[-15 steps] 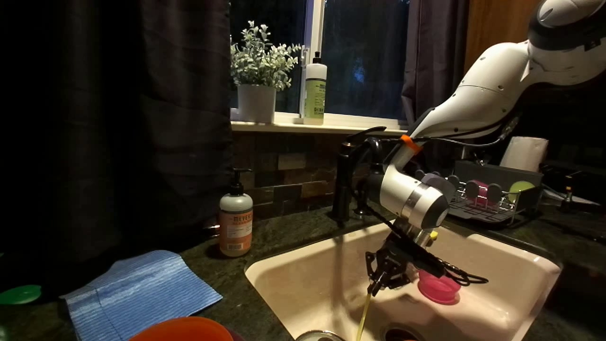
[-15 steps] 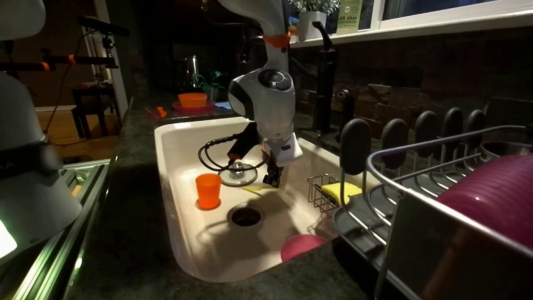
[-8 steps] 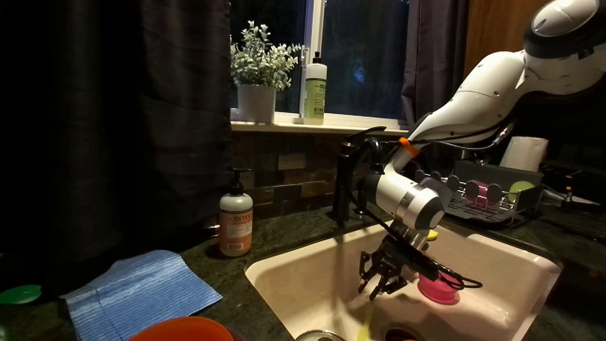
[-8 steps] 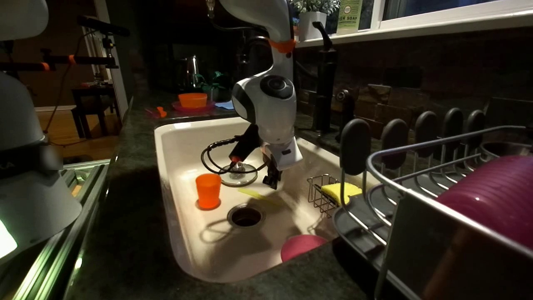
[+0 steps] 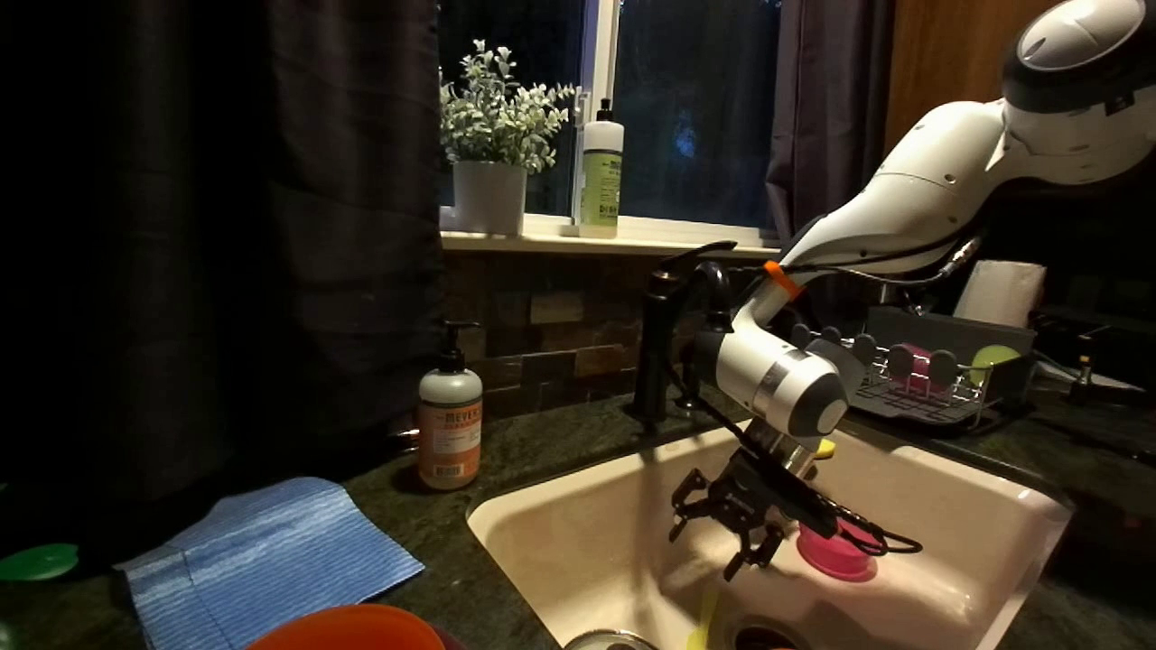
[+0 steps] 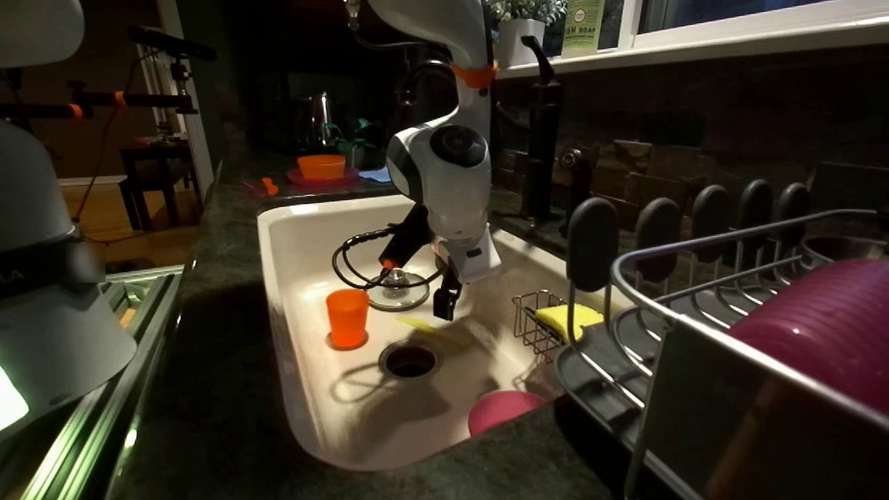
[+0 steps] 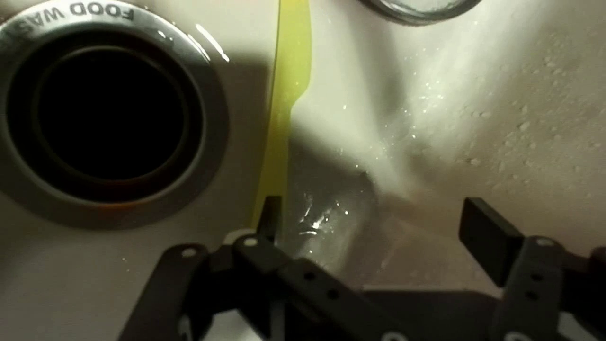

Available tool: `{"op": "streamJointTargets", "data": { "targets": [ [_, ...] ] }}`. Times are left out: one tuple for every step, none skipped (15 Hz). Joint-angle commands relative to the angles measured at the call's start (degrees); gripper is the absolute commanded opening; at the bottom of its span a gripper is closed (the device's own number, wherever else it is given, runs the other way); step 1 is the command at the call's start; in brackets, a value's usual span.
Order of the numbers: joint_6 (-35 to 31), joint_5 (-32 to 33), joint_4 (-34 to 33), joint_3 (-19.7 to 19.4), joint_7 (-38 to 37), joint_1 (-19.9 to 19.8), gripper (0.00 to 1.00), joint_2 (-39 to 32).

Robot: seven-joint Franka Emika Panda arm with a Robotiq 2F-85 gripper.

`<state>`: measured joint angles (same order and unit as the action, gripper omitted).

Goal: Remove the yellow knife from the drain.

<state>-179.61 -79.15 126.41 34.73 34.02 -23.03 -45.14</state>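
Note:
The yellow knife (image 7: 284, 90) lies flat on the sink floor just beside the drain (image 7: 142, 23), not in it. Both exterior views show the knife (image 5: 702, 623) below my gripper (image 5: 703, 552), in the gripper's shadow (image 6: 430, 329). The jaws are spread wide, with nothing between them. In the wrist view one of the fingers (image 7: 271, 218) overlaps the near end of the knife and hides its tip; the other finger (image 7: 490, 241) is over bare sink floor. In an exterior view the gripper (image 6: 446, 309) hangs over the sink floor, apart from the knife.
An orange cup (image 6: 347, 319) and a glass lid (image 6: 397, 295) stand in the sink. A pink dish (image 6: 503, 411) is near the sink's end. A wire basket (image 6: 531, 326) with a yellow sponge (image 6: 569, 319) hangs on the wall side. The faucet (image 6: 542, 146) rises behind the arm.
A second ago the gripper was shut on the yellow knife. It has let go, the knife has dropped flat onto the sink floor, and the jaws have spread wide. The arm has barely shifted.

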Motion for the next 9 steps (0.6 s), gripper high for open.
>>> {"op": "streamJointTargets", "data": {
  "targets": [
    [-1.1, 0.7, 5.2, -0.4, -1.7, 1.7, 1.00, 3.3],
    [-0.7, 0.8, 6.0, -0.3, -1.8, 1.9, 1.00, 4.2],
    [-1.1, 1.3, 7.3, -0.7, -2.7, 2.9, 1.00, 5.6],
    [-0.9, 1.6, 8.2, -0.9, -3.0, 3.3, 1.00, 6.5],
    [-1.0, 2.1, 9.5, -1.5, -4.2, 4.3, 1.00, 7.7],
    [-0.9, 2.7, 10.9, -2.2, -5.7, 5.2, 1.00, 8.9],
    [-1.2, 3.3, 12.1, -3.2, -7.5, 6.4, 1.00, 10.0],
    [-1.6, 3.7, 13.2, -4.2, -9.2, 7.5, 1.00, 10.9],
    [-1.7, 4.5, 14.4, -5.5, -11.1, 8.9, 1.00, 12.0]
  ]
}}
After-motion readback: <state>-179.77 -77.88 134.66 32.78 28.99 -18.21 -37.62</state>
